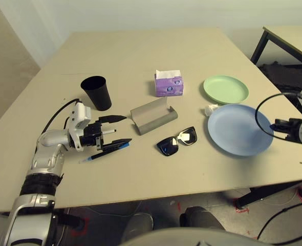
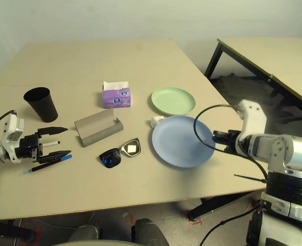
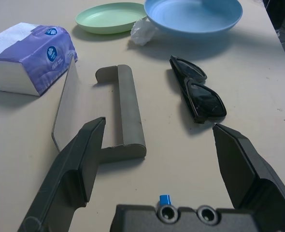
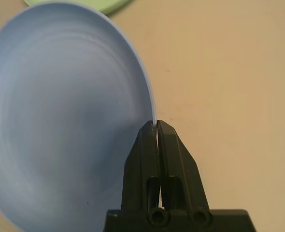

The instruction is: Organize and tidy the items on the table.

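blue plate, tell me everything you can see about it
The blue plate is round, shallow and smooth, plastic by its look, with nothing on it. It is held up off the table near the robot's right edge, just in front of the green plate. Crumpled white paper lies against its far-left rim. The right gripper has its fingers shut on the thin rim.

A smaller black-legged table [image 2: 274, 56] stands just beyond the main table's right edge.

Spread hand [image 3: 157, 140] faces glasses case [image 3: 101, 113] (lid open).
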Controlling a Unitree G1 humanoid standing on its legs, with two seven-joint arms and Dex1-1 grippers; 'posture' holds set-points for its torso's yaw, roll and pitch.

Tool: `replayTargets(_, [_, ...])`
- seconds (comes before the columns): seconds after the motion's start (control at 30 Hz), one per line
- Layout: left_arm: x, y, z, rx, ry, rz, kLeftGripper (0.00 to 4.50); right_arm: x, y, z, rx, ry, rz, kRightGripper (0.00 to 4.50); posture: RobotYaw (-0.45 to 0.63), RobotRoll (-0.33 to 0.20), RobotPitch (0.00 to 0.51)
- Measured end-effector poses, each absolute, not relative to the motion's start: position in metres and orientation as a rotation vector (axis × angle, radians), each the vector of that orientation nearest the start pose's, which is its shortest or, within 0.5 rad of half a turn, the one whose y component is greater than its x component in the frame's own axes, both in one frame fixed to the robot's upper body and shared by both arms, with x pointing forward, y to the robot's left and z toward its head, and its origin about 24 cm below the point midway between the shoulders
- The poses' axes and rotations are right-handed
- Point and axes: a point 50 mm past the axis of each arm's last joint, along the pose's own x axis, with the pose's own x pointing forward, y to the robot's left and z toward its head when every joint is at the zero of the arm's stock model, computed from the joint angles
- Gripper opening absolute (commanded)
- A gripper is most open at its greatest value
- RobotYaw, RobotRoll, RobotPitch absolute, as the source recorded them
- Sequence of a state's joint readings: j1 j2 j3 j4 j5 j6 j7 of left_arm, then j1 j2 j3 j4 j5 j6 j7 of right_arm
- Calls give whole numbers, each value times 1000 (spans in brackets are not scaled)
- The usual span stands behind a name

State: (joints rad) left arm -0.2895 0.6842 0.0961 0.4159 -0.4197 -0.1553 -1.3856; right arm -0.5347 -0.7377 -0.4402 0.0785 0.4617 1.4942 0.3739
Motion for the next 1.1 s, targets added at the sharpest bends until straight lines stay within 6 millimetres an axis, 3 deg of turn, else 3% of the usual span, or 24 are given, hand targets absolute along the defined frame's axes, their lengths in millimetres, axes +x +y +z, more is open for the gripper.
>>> replayTargets(0.27, [267,268,101,279,39,-1125,4500,308,-307,196,412,655,7,12,-36,0,6])
replayTargets(0.7, [271,271,113,252,18,-1019,4500,367,-302,196,439,586,-160,12,13,0,11])
replayTargets(1.1, [253,274,111,259,43,-1000,4500,379,-306,182,426,525,-248,12,54,0,58])
